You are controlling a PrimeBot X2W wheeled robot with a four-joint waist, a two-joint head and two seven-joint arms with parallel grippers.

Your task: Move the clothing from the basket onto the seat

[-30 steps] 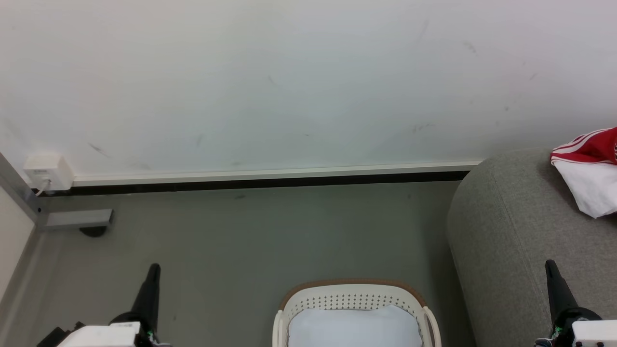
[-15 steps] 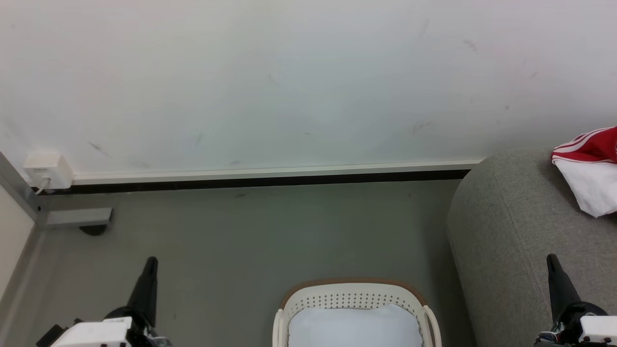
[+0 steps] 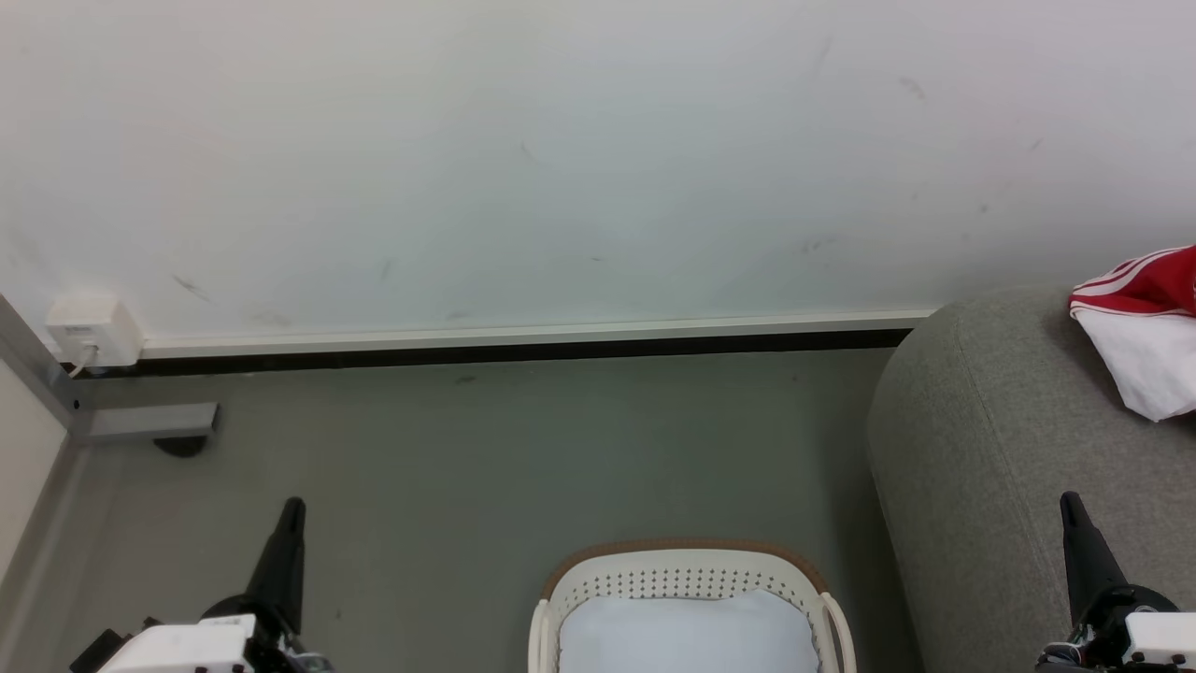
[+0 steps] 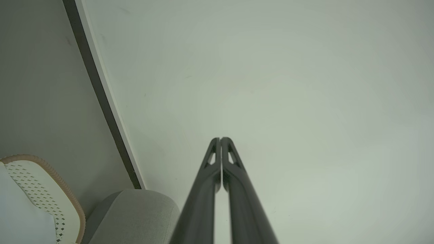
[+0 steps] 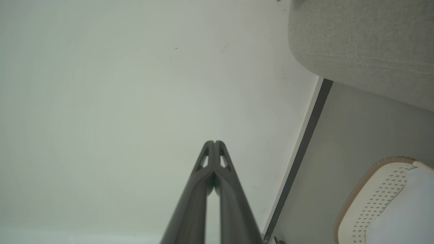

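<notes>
Head view: left gripper (image 3: 293, 507) and right gripper (image 3: 1071, 500) have both nudged up a touch since a second ago. Both clenched and empty, left over bare floor (image 3: 486, 458), right over the seat (image 3: 981, 449). Red-and-white clothing (image 3: 1149, 290) lies on the seat near its wall-side edge. A white piece (image 3: 687, 636) sits in the basket (image 3: 687, 548), its right rim a strip of floor away from the seat's left side. Open floor left of the basket and beyond it to the wall (image 3: 561, 168).

The basket (image 3: 654, 584) is cream-white with rows of small dark perforations and a brown rim. The seat (image 3: 972, 467) is light grey; the clothing (image 3: 1145, 290) on it is red with white stripes, plus plain white.
</notes>
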